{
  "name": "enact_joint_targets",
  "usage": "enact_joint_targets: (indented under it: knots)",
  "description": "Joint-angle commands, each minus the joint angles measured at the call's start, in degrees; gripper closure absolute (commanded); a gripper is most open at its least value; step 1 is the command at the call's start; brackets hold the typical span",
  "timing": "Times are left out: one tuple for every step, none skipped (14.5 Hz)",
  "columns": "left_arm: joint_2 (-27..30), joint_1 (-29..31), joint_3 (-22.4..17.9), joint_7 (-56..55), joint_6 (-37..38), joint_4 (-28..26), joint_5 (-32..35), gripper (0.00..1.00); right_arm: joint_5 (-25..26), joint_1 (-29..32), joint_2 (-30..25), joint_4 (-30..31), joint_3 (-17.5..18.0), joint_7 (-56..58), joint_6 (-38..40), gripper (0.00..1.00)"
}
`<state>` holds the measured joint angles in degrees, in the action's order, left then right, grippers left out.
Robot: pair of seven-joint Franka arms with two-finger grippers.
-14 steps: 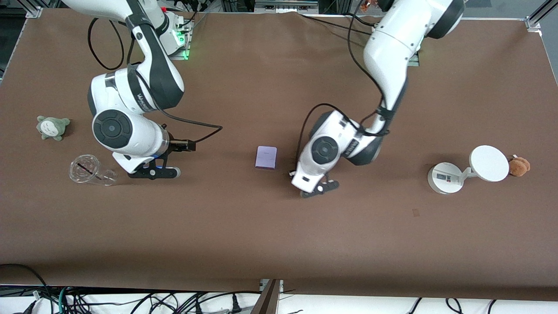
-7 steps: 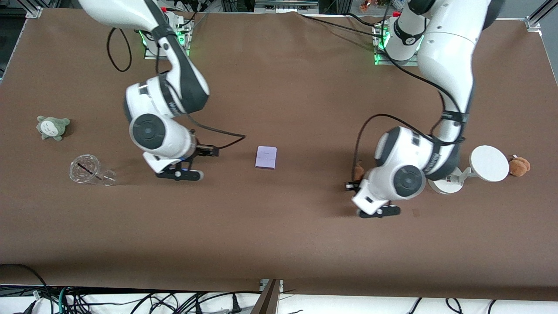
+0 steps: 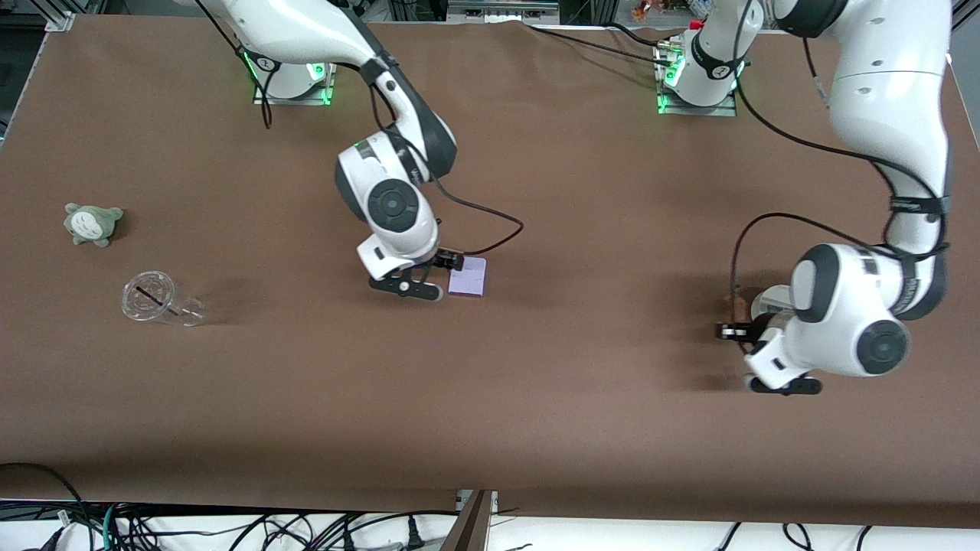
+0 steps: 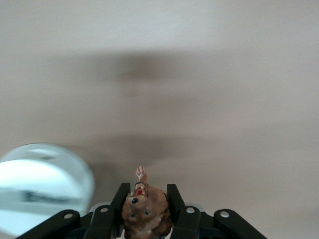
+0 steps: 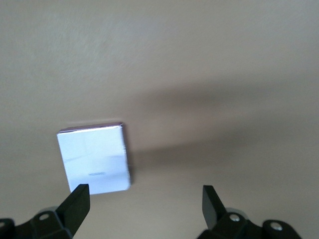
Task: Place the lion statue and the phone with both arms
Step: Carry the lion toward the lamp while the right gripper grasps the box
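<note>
Moved: both arms swung toward the left arm's end of the table since the earlier frame.
Right gripper [image 5: 142,196]: fingers spread wide, over the table at 9 o'clock of the phone [image 3: 468,276], apparently lining up a grasp.
Phone: flat on the table [image 3: 536,421], mid-table, untouched.
Left gripper [image 4: 144,199]: fingers pinched the lion statue [image 4: 145,211], carried above the table beside the white disc device [image 4: 42,186].
Lion statue: off the table, head poking out between the fingers.

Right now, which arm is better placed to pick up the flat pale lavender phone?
Right. The right gripper hangs open beside the flat pale lavender phone mid-table, while the left gripper is shut on the small brown-orange lion statue, toward the left arm's end.
</note>
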<state>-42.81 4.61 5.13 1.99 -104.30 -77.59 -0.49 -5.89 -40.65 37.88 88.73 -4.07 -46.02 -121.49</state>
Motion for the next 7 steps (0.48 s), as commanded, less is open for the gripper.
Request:
enact_joint_targets:
  knots:
    - [3.17, 2.6, 0.94, 3.28, -4.31, -7.04, 1.28, 1.0, -0.7, -2.59, 2.36, 0.04, -0.68, -4.06, -4.09, 0.0]
    - [3.0, 2.6, 0.85, 3.19, -7.38, -8.62, 1.36, 1.0, -0.7, -3.03, 3.24, 0.04, -0.68, -4.51, -5.15, 0.0]
    - [3.0, 2.6, 0.94, 3.19, -10.45, -10.72, 1.28, 1.0, -0.7, -3.73, 3.94, 0.04, -0.68, -4.51, -6.29, 0.0]
    - [3.08, 2.6, 0.94, 3.02, -12.05, -11.96, 1.28, 1.0, -0.7, -4.0, 4.39, 0.04, -0.68, -4.51, -7.09, 0.0]
    - [3.17, 2.6, 1.03, 2.76, -12.06, -12.23, 1.19, 1.0, -0.7, -4.09, 4.91, 0.04, -0.68, -4.69, -7.88, 0.0]
    - [3.17, 2.6, 1.11, 2.58, -12.06, -12.24, 1.1, 1.0, -0.7, -4.52, 5.27, -0.05, -0.59, -5.12, -8.67, 0.0]
    - [3.17, 2.6, 1.2, 2.49, -12.06, -12.32, 0.93, 1.0, -0.7, -4.96, 5.79, -0.05, -0.59, -5.3, -9.63, 0.0]
